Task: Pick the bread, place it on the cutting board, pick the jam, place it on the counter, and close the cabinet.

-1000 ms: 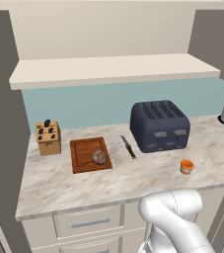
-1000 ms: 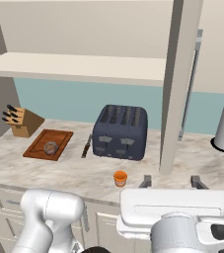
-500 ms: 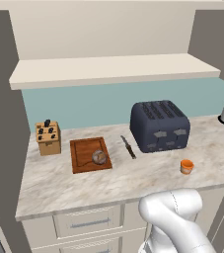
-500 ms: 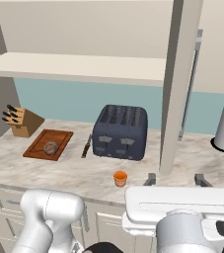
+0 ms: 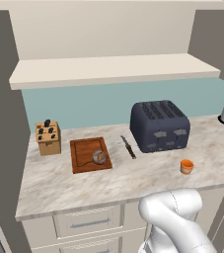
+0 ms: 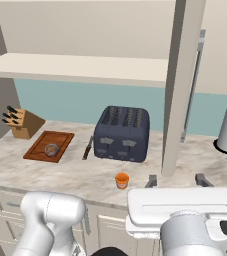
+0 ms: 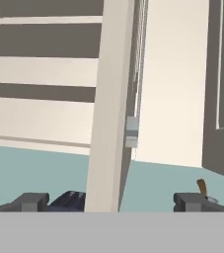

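Now I judge the last step is in hand: closing the cabinet. My end effector has its jaws spread wide with nothing between them, and it sits low at the front of the desk, looking up at the cabinet door, which stands open, edge-on, just ahead of it. In the hand view that door edge rises between the two tips, nearer the left one, with the silver handle just right of the edge.

The bread lies on the board, well off to the left of the end effector and farther back. The jam stands on the desk just left of the end effector, in front of the toaster. So I take both placing steps as done.

Next I need to raise the hand to the door's open face, set a finger or the palm against it beside the edge, and push it round toward the shelves. I cannot tell how far the door must swing. The push should stay above the jam and the toaster.
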Motion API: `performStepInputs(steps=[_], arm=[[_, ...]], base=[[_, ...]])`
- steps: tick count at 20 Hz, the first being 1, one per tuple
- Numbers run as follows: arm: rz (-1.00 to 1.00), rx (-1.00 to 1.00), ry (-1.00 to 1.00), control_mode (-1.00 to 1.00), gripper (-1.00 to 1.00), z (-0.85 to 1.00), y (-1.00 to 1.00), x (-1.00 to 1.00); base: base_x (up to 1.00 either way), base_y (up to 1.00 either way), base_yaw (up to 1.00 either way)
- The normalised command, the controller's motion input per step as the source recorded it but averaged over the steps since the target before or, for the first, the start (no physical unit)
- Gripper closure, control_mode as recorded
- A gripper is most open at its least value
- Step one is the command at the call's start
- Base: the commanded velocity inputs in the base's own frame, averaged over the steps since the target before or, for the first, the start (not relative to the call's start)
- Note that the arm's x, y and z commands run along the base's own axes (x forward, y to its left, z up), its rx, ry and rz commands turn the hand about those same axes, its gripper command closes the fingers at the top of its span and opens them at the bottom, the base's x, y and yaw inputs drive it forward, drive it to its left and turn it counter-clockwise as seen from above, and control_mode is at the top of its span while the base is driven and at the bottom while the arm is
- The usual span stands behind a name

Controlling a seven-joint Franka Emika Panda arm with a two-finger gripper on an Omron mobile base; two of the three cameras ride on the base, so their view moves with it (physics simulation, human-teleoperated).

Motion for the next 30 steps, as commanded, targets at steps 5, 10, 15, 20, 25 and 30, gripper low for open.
performStepInputs(steps=[5,10,15,20,25,30], arm=[[0.05,0.00,0.00,-1.00,-1.00,0.00,0.00,0.07],[0.05,0.00,0.00,-1.00,-1.00,0.00,0.00,0.08],[0.04,0.00,0.00,-1.00,-1.00,0.00,0.00,0.12],[0.03,0.00,0.00,-1.00,-1.00,0.00,0.00,0.14],[0.03,0.00,0.00,-1.00,-1.00,0.00,0.00,0.14],[0.03,0.00,0.00,-1.00,-1.00,0.00,0.00,0.13]], base=[[0.00,0.00,0.00],[0.00,0.00,0.00],[0.00,0.00,0.00],[0.00,0.00,0.00],[0.00,0.00,0.00],[0.00,0.00,0.00]])
